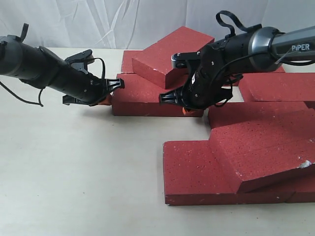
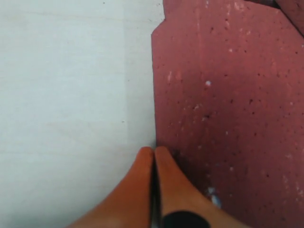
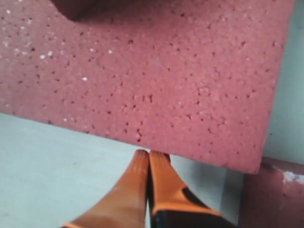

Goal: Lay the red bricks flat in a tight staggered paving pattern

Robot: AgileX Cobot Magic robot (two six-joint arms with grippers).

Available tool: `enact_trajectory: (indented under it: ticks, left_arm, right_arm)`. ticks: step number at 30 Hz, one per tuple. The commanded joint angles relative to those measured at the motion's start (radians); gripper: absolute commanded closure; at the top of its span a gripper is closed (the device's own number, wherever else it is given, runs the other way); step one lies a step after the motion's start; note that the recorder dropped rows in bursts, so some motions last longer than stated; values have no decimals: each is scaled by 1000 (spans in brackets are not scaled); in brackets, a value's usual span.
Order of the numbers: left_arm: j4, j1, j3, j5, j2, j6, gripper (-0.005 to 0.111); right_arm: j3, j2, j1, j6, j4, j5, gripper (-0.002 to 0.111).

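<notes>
Left gripper (image 2: 154, 153): closed tight and holding nothing, tips against the short end of a flat red brick (image 1: 140, 94). Right gripper (image 3: 149, 155): likewise closed and empty, tips at the same brick's long near edge, seemingly touching it. A second brick (image 1: 170, 54) leans tilted on this one. Remaining red bricks (image 1: 246, 147) overlap in a heap at right on the counter (image 1: 74, 172).

The grainy red bricks (image 1: 197, 169) lie loosely clustered, some flat, several tilted across neighbours.
</notes>
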Motion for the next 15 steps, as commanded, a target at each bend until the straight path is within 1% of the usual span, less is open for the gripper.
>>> enact_trajectory:
  ticks: [1, 7, 12, 15]
  left_arm:
    - [-14, -3, -2, -7, -3, 3, 107]
    - [-44, -3, -6, -21, -3, 3, 107]
    - [-63, -3, -59, 46, 25, 3, 107]
    - [-65, -3, -77, 59, 46, 3, 107]
  right_arm:
    - [-4, 10, -4, 11, -16, -27, 109]
    - [-4, 11, -4, 11, -16, -87, 109]
    - [-4, 28, -4, 19, -16, -97, 109]
    - [-4, 30, -4, 19, -7, -80, 109]
